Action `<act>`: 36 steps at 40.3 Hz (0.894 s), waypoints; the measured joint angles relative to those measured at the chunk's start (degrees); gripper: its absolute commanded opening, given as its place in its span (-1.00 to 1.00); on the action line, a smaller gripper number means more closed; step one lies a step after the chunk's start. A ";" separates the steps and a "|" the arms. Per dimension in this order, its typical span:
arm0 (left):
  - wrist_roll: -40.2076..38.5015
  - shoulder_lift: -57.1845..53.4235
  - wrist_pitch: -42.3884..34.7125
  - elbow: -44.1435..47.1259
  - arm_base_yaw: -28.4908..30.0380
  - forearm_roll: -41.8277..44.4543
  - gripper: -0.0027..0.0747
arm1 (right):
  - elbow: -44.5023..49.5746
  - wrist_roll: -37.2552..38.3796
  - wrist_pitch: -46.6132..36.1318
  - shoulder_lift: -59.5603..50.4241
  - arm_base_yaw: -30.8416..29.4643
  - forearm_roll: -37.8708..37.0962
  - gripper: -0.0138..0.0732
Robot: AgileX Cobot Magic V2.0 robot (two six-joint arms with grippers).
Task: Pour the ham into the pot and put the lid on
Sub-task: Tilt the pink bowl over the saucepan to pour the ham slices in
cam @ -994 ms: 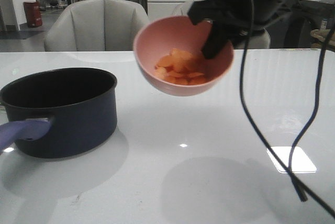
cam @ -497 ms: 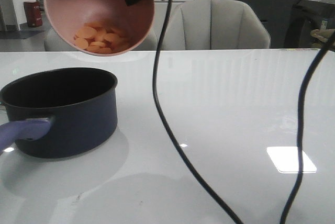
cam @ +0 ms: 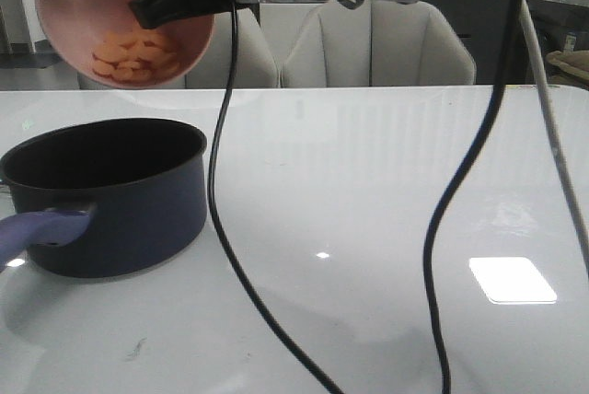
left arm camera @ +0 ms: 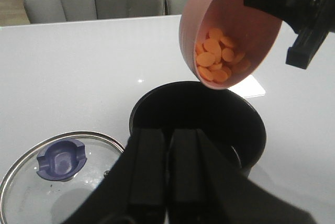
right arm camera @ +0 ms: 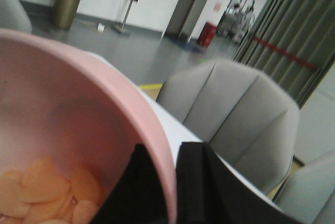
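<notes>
The right jaws (right arm camera: pixel 165 182) are clamping the tilted pink bowl (cam: pixel 124 17) of orange ham slices (left arm camera: pixel 220 56) above the dark navy saucepan (cam: pixel 106 196) on the white counter (cam: pixel 386 210), left jaws (left arm camera: pixel 167 169) closed and empty, so further tipping is needed.

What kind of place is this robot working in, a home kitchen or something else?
Probably a lab or office hall, not a home kitchen: padded grey chairs line a glossy white table, and a red bin stands in an open hallway behind.
</notes>
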 measured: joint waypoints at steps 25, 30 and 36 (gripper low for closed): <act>0.00 0.00 0.00 0.00 0.00 0.00 -0.64 | 0.86 -2.74 -17.01 3.81 0.81 -7.55 -0.36; 0.00 0.00 0.00 0.00 0.00 0.00 -0.64 | 0.86 -3.49 -17.23 3.81 1.02 -7.55 -0.36; 0.00 0.00 0.00 0.00 0.00 0.00 -0.64 | 0.86 -3.78 -18.27 3.90 1.02 -7.55 -0.36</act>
